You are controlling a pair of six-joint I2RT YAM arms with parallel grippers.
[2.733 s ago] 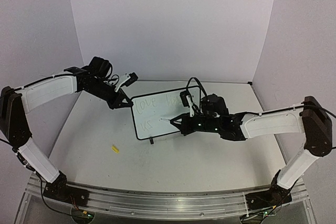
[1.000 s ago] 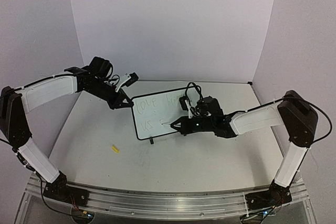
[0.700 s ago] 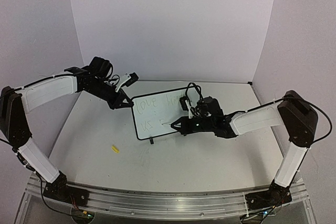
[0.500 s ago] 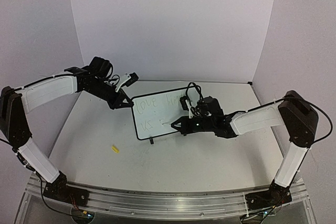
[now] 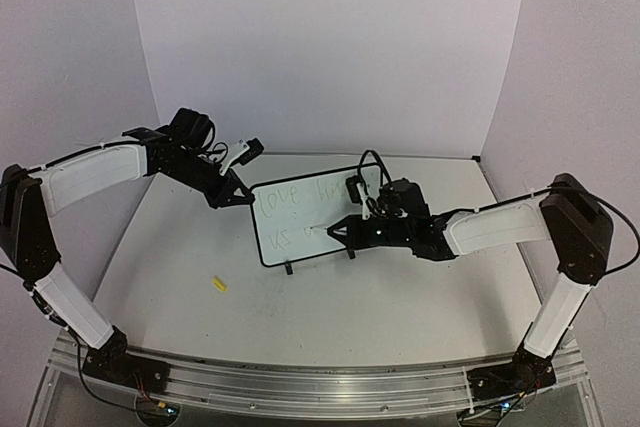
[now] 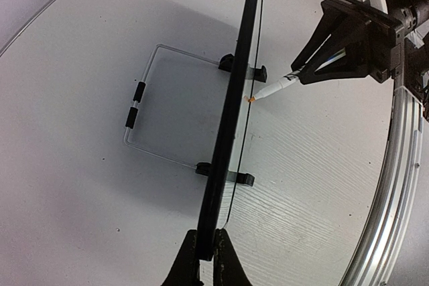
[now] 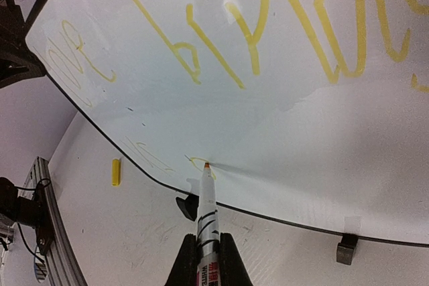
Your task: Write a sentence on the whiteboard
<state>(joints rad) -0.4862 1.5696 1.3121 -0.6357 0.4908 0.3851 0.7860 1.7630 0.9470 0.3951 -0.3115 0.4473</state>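
Marker [image 7: 206, 212] tip nudged right mid-frame — sentence [image 5: 285, 198] continues; right tool [image 7: 206, 244] pinches it; left tool [image 6: 206, 249] pinches whiteboard [image 5: 292, 219] edge.

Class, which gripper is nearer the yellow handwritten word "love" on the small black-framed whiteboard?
Left. The left gripper clamps the whiteboard's edge beside "love"; the right gripper holds a white marker at the lower line.

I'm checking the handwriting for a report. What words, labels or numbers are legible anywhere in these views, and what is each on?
"love": faint handwriting, top line of the whiteboard.
"us": start of the second line, same board.
Word after "love": partly covered in the top view, strokes too close in the right wrist view; not legible.
Red print on the marker barrel: cut off at the frame edge, unreadable.
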